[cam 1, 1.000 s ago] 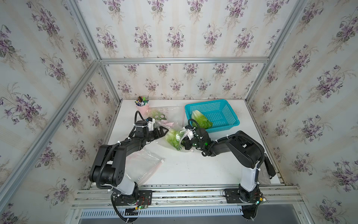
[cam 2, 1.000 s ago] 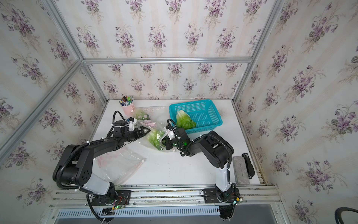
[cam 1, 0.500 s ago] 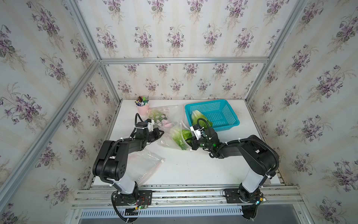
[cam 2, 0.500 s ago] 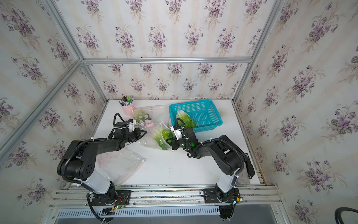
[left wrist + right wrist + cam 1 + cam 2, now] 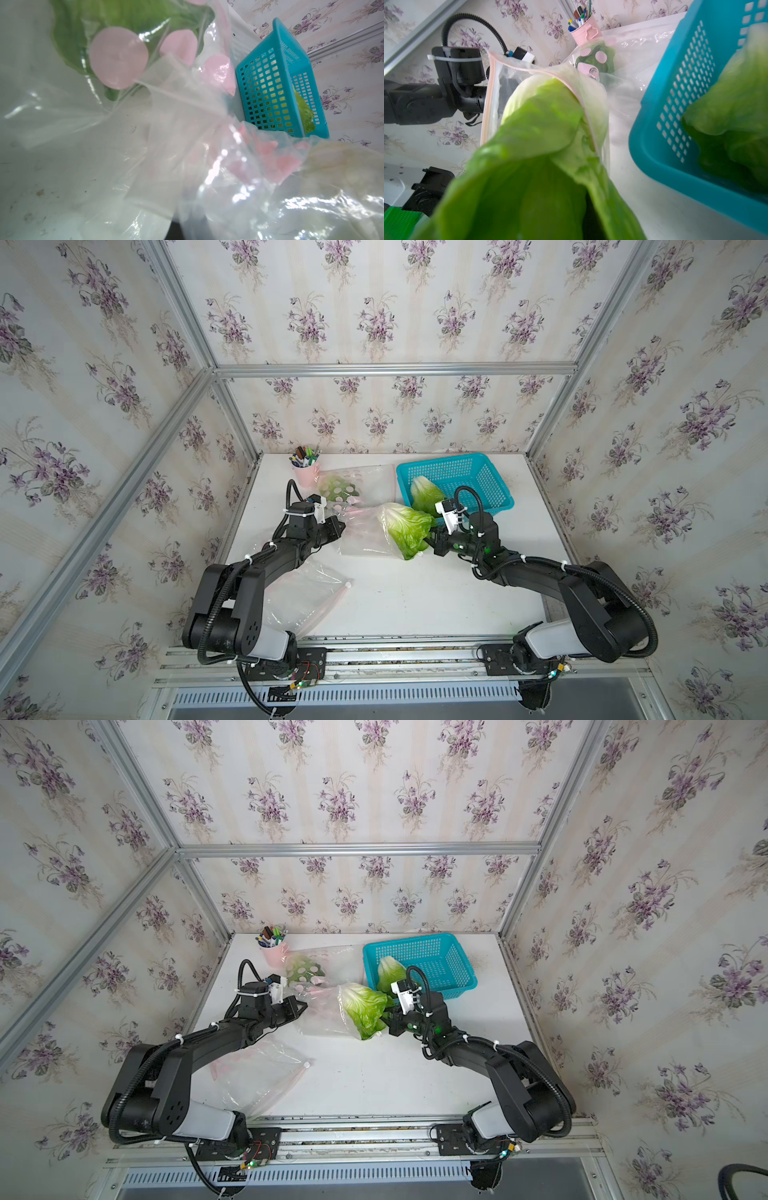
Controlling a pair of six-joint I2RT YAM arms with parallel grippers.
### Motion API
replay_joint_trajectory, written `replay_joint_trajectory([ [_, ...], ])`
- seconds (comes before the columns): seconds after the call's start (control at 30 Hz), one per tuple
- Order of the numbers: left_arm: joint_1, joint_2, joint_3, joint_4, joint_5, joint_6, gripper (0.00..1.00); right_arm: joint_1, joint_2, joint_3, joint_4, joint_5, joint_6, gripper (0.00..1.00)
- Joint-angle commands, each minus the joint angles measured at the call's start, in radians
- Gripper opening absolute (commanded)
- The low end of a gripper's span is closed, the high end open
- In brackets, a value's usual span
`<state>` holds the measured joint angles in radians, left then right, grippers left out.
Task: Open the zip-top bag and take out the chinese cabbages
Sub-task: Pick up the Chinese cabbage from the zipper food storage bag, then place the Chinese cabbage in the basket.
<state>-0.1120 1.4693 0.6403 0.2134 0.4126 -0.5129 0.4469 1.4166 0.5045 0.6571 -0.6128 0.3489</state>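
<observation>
A clear zip-top bag with pink dots lies mid-table, its pink-edged mouth open around a chinese cabbage that sticks halfway out. My right gripper is shut on that cabbage's green leaves, which hide its fingers in the right wrist view. My left gripper is shut on the bag's far, closed end; crumpled plastic covers the left wrist view. A second cabbage lies in the basket. A third sits inside another dotted bag at the back.
The teal basket stands at the back right, just behind my right wrist. A pink cup of pens stands at the back left. An empty clear bag lies front left under my left arm.
My left gripper went from open to shut on the bag's end. My right gripper has drawn the cabbage to the right, so more of it shows outside the bag's mouth.
</observation>
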Motion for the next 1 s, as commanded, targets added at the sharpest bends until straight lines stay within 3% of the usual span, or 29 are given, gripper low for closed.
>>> replay_joint_trajectory([
  [0.0, 0.009, -0.008, 0.002, -0.077, -0.157, 0.039, 0.00, -0.058, -0.052, -0.006, 0.032, 0.001, 0.075, 0.00],
  [0.23, 0.009, -0.024, 0.002, -0.103, -0.179, 0.049, 0.00, -0.162, -0.146, 0.060, -0.153, 0.002, 0.039, 0.00],
  [0.4, 0.008, -0.027, 0.007, -0.117, -0.189, 0.053, 0.00, -0.222, -0.150, 0.091, -0.208, -0.070, 0.043, 0.00],
  [0.53, 0.009, -0.038, 0.012, -0.130, -0.188, 0.054, 0.00, -0.232, -0.178, 0.096, -0.236, -0.019, 0.050, 0.00],
  [0.7, 0.009, -0.095, 0.023, -0.166, -0.194, 0.066, 0.02, -0.231, -0.215, 0.166, -0.366, 0.228, 0.040, 0.00],
  [0.93, 0.009, -0.170, 0.040, -0.213, -0.201, 0.097, 0.21, -0.231, -0.137, 0.355, -0.630, 0.654, 0.054, 0.00],
  [0.97, 0.009, -0.183, 0.039, -0.216, -0.202, 0.101, 0.28, -0.231, -0.115, 0.383, -0.667, 0.703, 0.065, 0.00],
])
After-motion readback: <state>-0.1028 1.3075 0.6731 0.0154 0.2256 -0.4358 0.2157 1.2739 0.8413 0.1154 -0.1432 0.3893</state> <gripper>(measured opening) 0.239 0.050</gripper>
